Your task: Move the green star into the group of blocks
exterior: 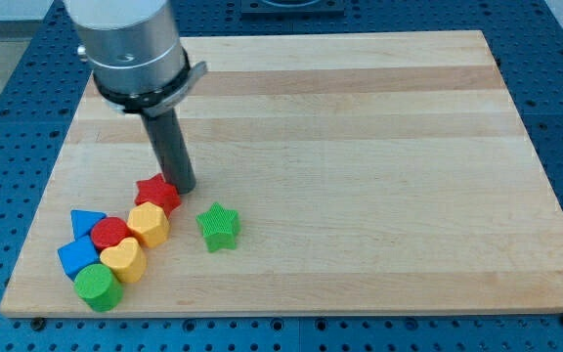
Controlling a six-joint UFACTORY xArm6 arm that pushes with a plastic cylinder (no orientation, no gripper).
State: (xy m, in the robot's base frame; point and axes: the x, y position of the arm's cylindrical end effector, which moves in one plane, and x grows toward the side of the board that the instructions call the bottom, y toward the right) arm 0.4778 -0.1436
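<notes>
Approach step, push not yet begun. Green star (219,226) sits alone on the desk (360,147), just to the view's right of the group: red star (157,193), yellow hexagon (150,224), red cylinder (111,234), yellow heart (123,259), two blue blocks (87,223) (77,257), green cylinder (97,286). My tip (183,187) touches or nearly touches the red star's right edge, above-left of the green star. No claw on this rig, so no open or closed state to record. Next, in my judgement: bring the tip round to the star's right side, then push leftward toward the yellow hexagon.
</notes>
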